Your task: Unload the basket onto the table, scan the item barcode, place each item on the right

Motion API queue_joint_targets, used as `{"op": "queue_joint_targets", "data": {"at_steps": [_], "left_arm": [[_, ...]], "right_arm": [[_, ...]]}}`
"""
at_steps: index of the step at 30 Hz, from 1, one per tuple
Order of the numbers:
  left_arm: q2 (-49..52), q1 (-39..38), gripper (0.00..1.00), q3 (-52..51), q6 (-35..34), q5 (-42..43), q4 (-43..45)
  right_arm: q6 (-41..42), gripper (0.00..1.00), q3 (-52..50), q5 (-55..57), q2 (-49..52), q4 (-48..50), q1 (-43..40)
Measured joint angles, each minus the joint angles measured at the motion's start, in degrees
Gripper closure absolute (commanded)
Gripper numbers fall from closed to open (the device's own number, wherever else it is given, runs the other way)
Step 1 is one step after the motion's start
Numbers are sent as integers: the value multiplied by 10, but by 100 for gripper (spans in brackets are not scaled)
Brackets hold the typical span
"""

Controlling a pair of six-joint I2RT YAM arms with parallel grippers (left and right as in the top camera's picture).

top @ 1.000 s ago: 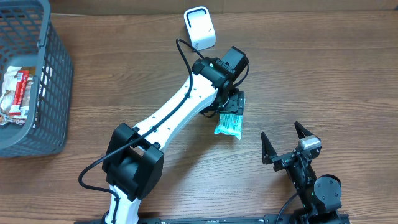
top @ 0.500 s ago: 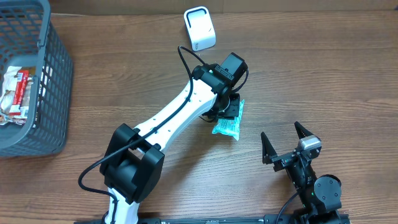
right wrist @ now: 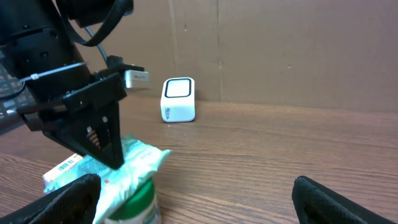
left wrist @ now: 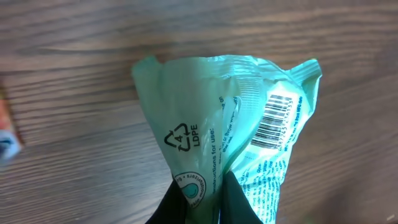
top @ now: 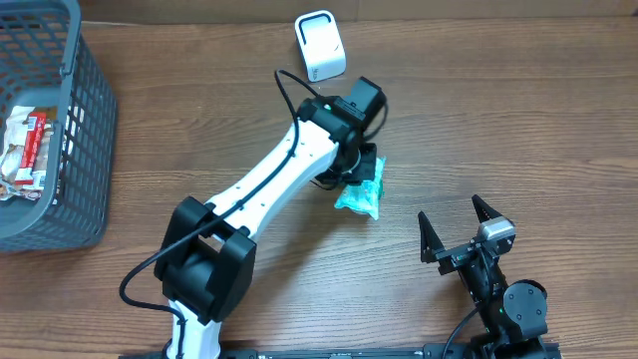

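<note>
- A grey slatted basket sits at the far left corner of the worktop, partly cut off by the edge of the overhead view.
- In the basket lie wrapped goods in red and white packaging, bunched against its right side; how many there are cannot be told.
- A small white scanner stands close to the far edge of the worktop, about midway along it, with nothing touching it.
- The pale green packet is near the middle of the worktop, on the near side of the scanner and a little to its right, well apart from it.
- The left gripper is clenched on the packet, pinching one crumpled end between its black fingers, so the rest of the bag fans out beyond the tips.
- From the left wrist, the packet's barcode shows on the right-hand fold, facing the camera, next to a recycling mark and small print.
- Whether the packet's free end touches the worktop or hangs just above it cannot be told.
- The right gripper is by the near edge, towards the right corner, with its jaws spread wide and nothing between them.
- The packet lies ahead and to the left of the right gripper, apart from it.
</note>
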Motion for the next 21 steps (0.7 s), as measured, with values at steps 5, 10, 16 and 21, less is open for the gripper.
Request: {"op": "queue_joint_targets", "data": {"at_steps": [5,10,16,21], "left_arm": [[-22,40,96,0,0,-9,-13],[-57,67,96,0,2,-17,-32],[-60,64,96,0,15,-43,-49],[-60,58,96,0,21,-57,-49]], "right_arm": [[0,0,0,0,0,0,0],[0,0,0,0,0,0,0],[0,0,0,0,0,0,0],[0,0,0,0,0,0,0]]}}
